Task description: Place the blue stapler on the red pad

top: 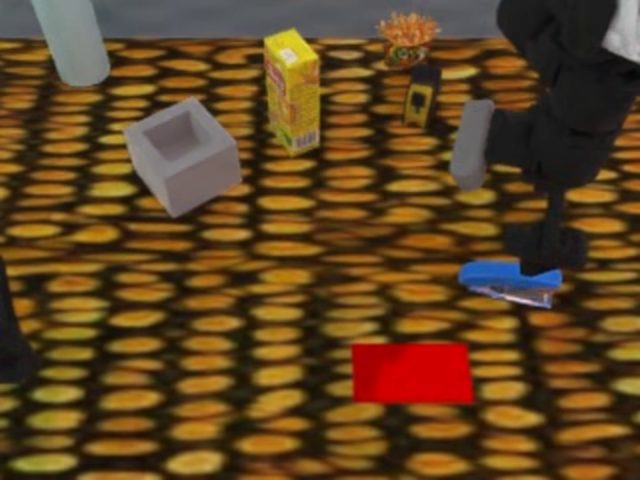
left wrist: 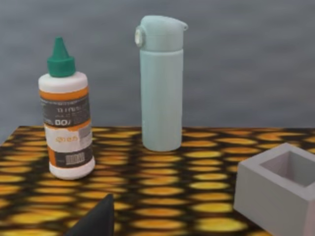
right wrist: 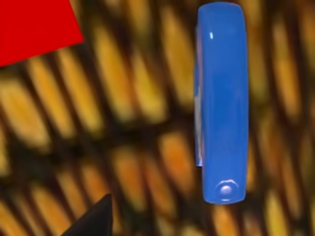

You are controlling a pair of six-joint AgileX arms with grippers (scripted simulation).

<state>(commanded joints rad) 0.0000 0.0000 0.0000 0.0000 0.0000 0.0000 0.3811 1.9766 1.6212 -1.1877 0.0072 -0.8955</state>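
The blue stapler lies flat on the patterned table at the right, its silvery base showing under the blue top. The red pad lies flat a little nearer the front and to the stapler's left, apart from it. My right gripper hangs just behind and above the stapler, open and holding nothing. The right wrist view shows the stapler from above, a corner of the red pad and one dark fingertip off to the stapler's side. My left arm is parked at the left edge.
A grey open box, a yellow carton, a pale flask, a fries toy and a small black-and-yellow object stand toward the back. A white glue bottle stands near the flask.
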